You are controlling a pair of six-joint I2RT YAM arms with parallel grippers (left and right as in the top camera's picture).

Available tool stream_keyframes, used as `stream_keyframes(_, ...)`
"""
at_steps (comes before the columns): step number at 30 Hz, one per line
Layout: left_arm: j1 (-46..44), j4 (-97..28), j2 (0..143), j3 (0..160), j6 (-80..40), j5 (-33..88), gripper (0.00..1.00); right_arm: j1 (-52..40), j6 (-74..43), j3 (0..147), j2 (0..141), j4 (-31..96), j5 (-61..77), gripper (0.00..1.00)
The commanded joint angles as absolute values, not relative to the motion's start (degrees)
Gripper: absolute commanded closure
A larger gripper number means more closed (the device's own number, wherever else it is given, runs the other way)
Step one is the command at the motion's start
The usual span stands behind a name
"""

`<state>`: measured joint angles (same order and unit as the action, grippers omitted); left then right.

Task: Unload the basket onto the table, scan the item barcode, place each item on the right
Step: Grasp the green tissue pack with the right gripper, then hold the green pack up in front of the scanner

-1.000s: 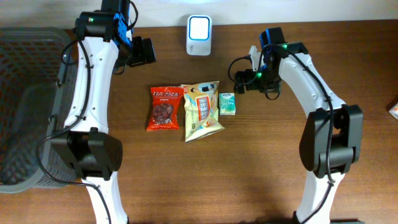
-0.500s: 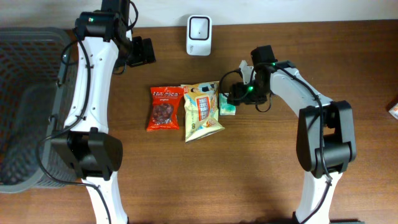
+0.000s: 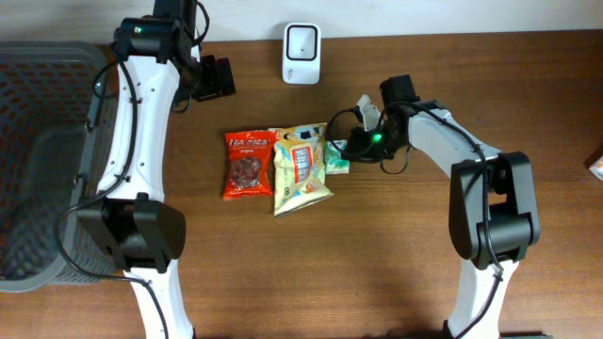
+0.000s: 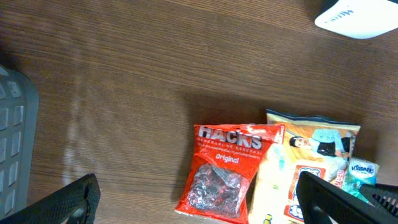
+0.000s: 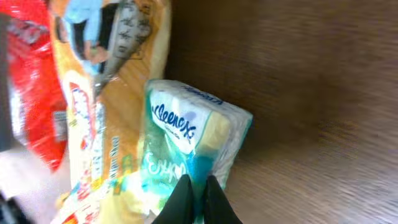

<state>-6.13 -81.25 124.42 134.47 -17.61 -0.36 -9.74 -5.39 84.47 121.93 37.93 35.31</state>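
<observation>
A small green-and-white Kleenex tissue pack [image 3: 336, 164] [image 5: 186, 134] lies at the right edge of a yellow snack bag [image 3: 301, 168]. My right gripper [image 3: 350, 151] [image 5: 198, 198] is low over the table, its black fingers shut on a thin blue fold of the pack's wrapper. A red Hacks candy bag [image 3: 248, 165] [image 4: 229, 177] lies left of the yellow bag [image 4: 308, 165]. The white barcode scanner [image 3: 301, 40] [image 4: 360, 15] stands at the table's far edge. My left gripper [image 3: 215, 78] [image 4: 202, 205] hangs wide open and holds nothing, high above the table, left of the scanner.
A dark mesh basket [image 3: 38, 160] fills the table's left end; its corner [image 4: 12, 124] shows in the left wrist view. Bare wood spreads in front of the bags and to the right of the right arm.
My right gripper moved left and down from beside the tissue pack onto it and closed from open to shut. The pack and both bags were nudged slightly left. The left arm stayed still.
</observation>
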Motion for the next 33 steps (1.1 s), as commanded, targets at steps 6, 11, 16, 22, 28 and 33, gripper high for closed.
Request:
stream_keyframes(6,-6.22,-81.32,124.81,134.61,-17.3,0.05,0.01,0.86,3.9,84.05,122.26,37.74,84.05,0.96)
stream_keyframes(11,-6.22,-81.32,124.81,134.61,-17.32,0.05,0.01,-3.55,2.52,84.2,122.26,27.94,88.92,0.96)
stream_keyframes(16,-6.22,-81.32,124.81,134.61,-17.3,0.05,0.01,-7.81,0.97,84.23,122.26,18.24,88.95,0.96)
stream_keyframes(22,-6.22,-81.32,124.81,134.61,-17.3,0.05,0.01,-7.99,1.02,84.23,122.26,10.44,88.92,0.96)
stream_keyframes(28,-6.22,-81.34,124.81,134.61,-17.32,0.05,0.01,-7.99,-20.67,84.23,122.13,2.98,76.93,0.96)
stream_keyframes(33,-6.22,-81.32,124.81,134.61,-17.3,0.05,0.01,-10.15,-32.23,89.52,122.08,-11.4,41.08,0.96)
